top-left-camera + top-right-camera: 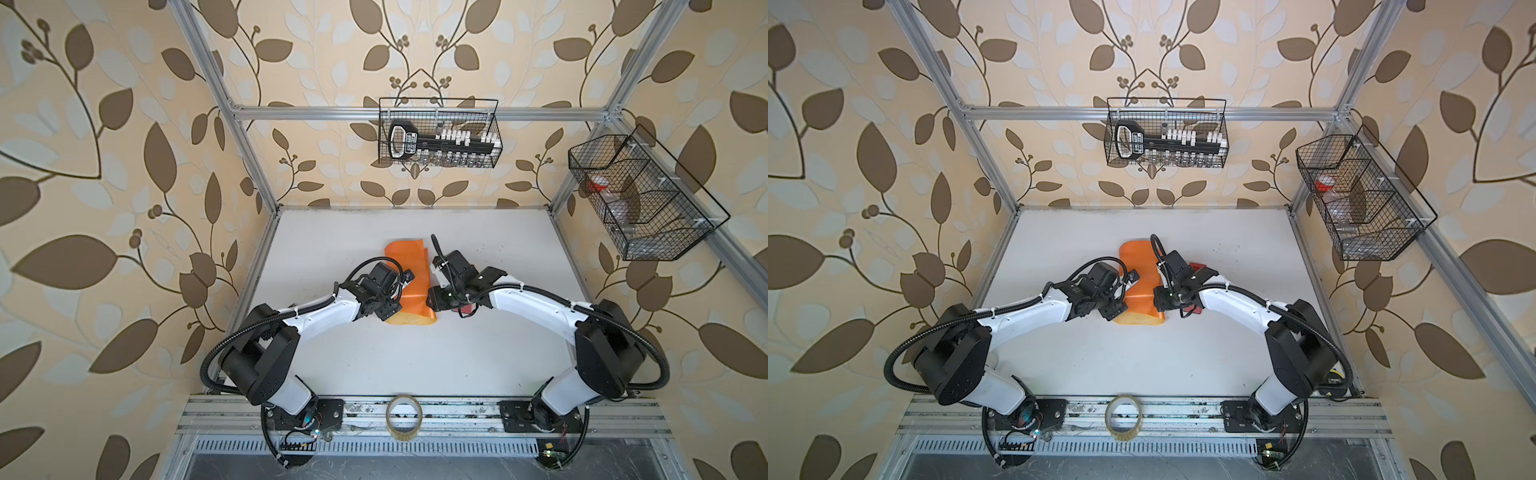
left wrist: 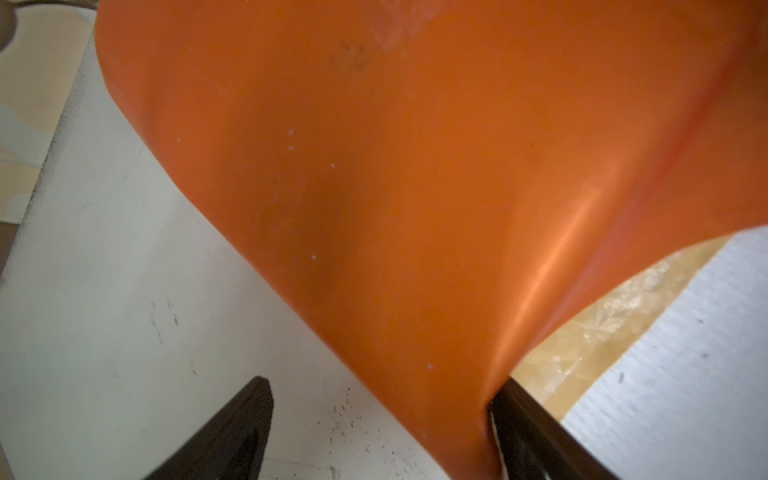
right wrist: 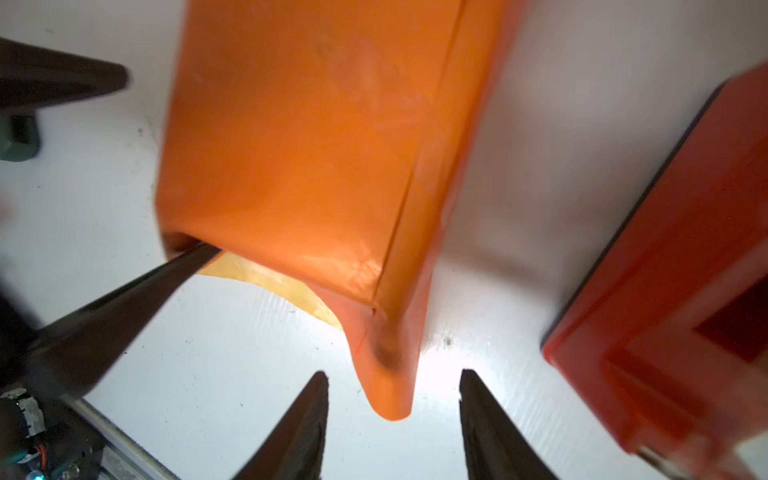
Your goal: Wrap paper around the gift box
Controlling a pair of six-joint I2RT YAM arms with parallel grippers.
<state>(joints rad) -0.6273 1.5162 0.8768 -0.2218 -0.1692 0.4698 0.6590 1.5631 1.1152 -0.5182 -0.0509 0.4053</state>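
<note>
Parted right jaws at paper (image 3: 316, 145) corner

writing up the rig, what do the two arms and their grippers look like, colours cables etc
Both the left arm and the right arm have glossy white link shells between bulky matte black joint housings. A black corrugated cable conduit loops along each, fastened with white zip ties. The left gripper and right gripper carry dark, tapered, pointed fingers.
</note>
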